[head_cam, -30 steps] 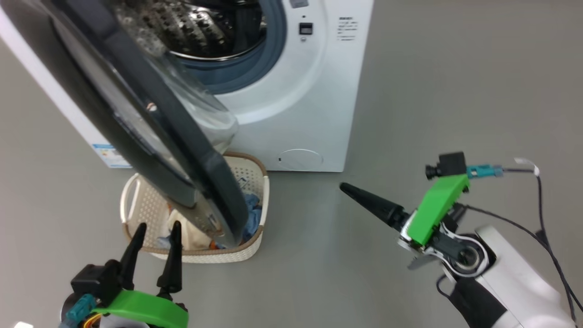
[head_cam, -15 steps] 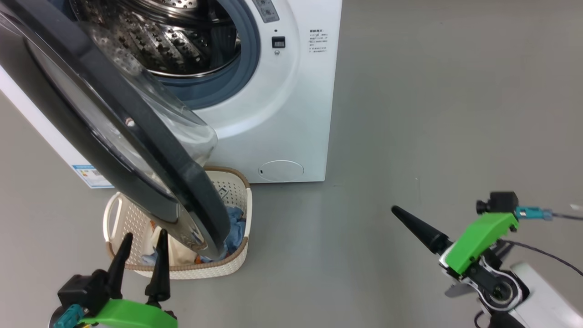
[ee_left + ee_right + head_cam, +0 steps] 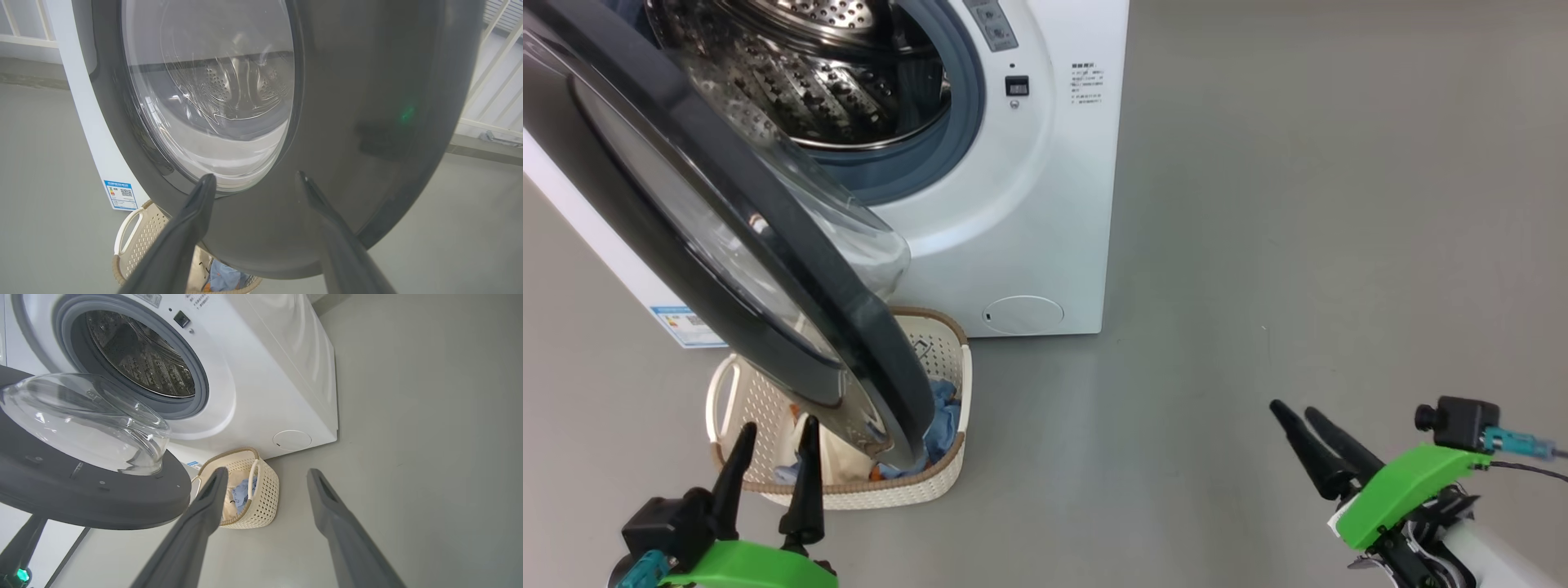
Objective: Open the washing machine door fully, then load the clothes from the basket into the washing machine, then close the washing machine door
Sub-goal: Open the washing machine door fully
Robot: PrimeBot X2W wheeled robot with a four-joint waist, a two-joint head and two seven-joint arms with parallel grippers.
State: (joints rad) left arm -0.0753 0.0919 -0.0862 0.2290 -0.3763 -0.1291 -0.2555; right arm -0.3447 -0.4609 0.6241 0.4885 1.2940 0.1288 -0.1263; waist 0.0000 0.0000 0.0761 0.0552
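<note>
The white washing machine (image 3: 1029, 204) stands at the top, its steel drum (image 3: 809, 73) showing. The washing machine door (image 3: 882, 351) hangs part-way open, its black rim swung out over the basket (image 3: 849, 494) on the floor. Blue and cream clothes (image 3: 943, 425) lie in the basket, partly hidden by the door. My left gripper (image 3: 777, 426) is open just in front of the basket, and in the left wrist view it (image 3: 255, 175) faces the door's outer side (image 3: 367, 102), apart from it. My right gripper (image 3: 1294, 408) is open and empty over bare floor at the lower right, pointing toward the basket (image 3: 265, 498).
Grey floor (image 3: 1298, 204) spreads wide to the right of the machine. A blue label (image 3: 121, 195) sits low on the machine's side. Pale railings (image 3: 490, 81) stand behind the door in the left wrist view. The door's glass bowl (image 3: 81, 420) bulges toward the drum opening.
The head camera has shifted, so the machine sits further left and lower. My right gripper has drawn back toward the lower right and turned, both fingers now showing. The left gripper has barely moved.
</note>
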